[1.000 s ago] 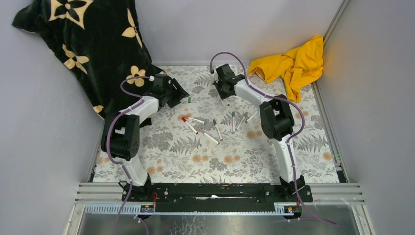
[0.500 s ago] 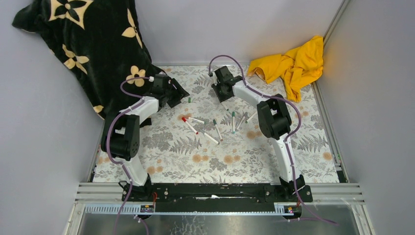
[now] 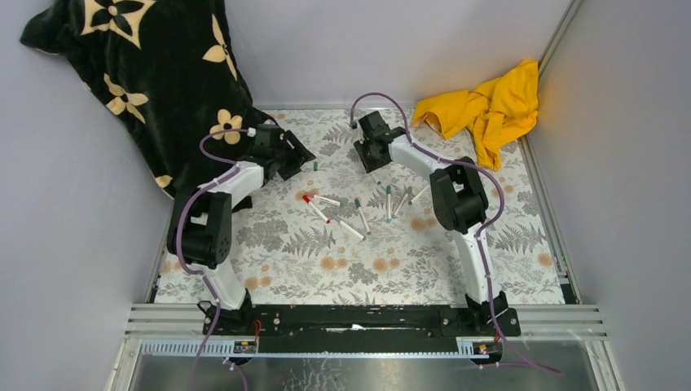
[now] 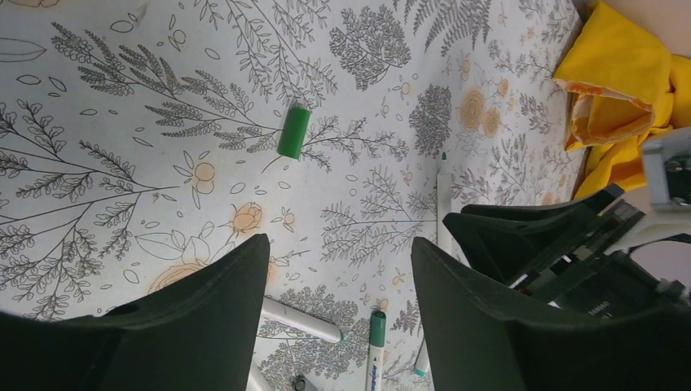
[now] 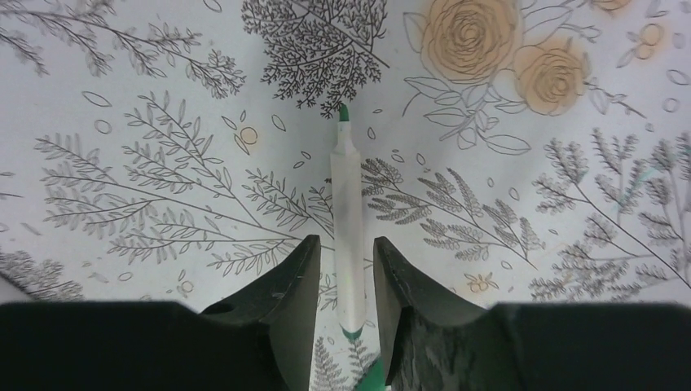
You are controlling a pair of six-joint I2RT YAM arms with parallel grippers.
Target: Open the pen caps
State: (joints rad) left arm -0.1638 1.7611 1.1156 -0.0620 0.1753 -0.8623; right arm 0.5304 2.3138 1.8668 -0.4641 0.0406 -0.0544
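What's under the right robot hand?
A white pen with a bare green tip lies on the flowery table, between the right gripper's open fingers. Its other end is hidden.

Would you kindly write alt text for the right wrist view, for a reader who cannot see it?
An uncapped white marker pen with a green tip lies on the fern-and-rose-print table, between the open black fingers of the right pincer. Narrow gaps show on both sides of the barrel.

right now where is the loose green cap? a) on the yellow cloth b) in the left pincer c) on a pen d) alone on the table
d: the green cap lies by itself on the table, beyond the open left pincer, touching no pen.
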